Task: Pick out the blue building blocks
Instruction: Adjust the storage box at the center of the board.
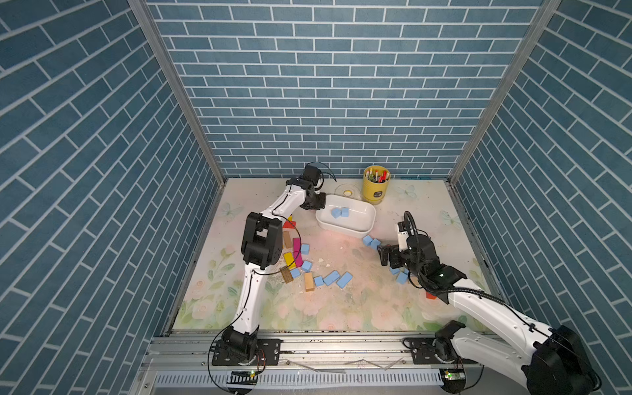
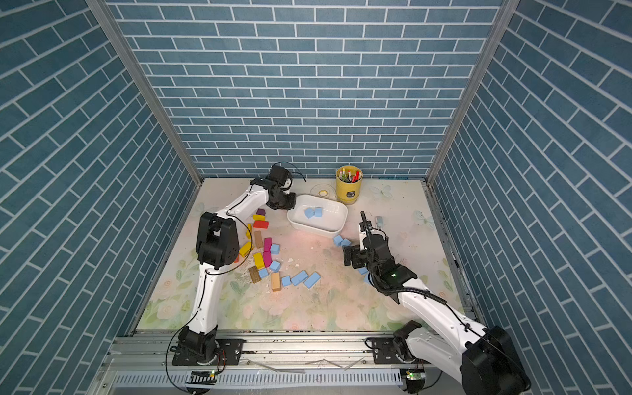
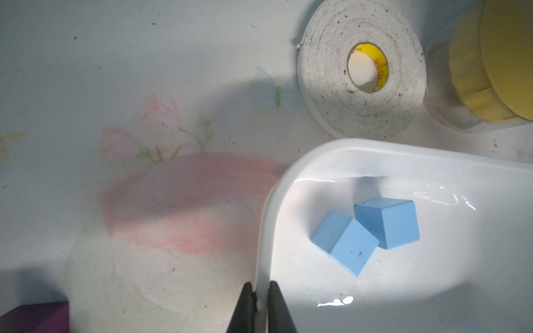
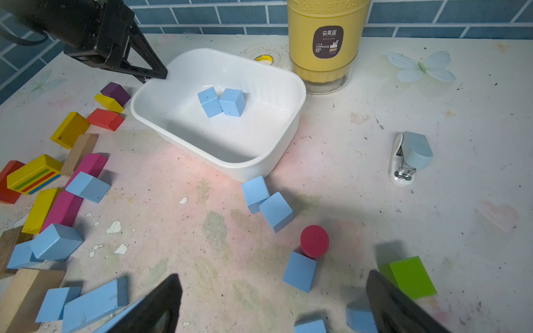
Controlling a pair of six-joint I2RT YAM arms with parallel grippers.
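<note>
Two blue building blocks lie in a white tub. My left gripper is shut on the tub's rim at its left end, one finger inside and one outside. Two more blue blocks touch each other on the table just in front of the tub. Several others lie near the table's middle and left. My right gripper hangs open above the table, with a blue block just beyond its fingertips.
A yellow chopstick canister and a tape roll stand behind the tub. A stapler lies to the right. Yellow, magenta, red, purple and wooden blocks crowd the left. A red cylinder and a green block sit near my right gripper.
</note>
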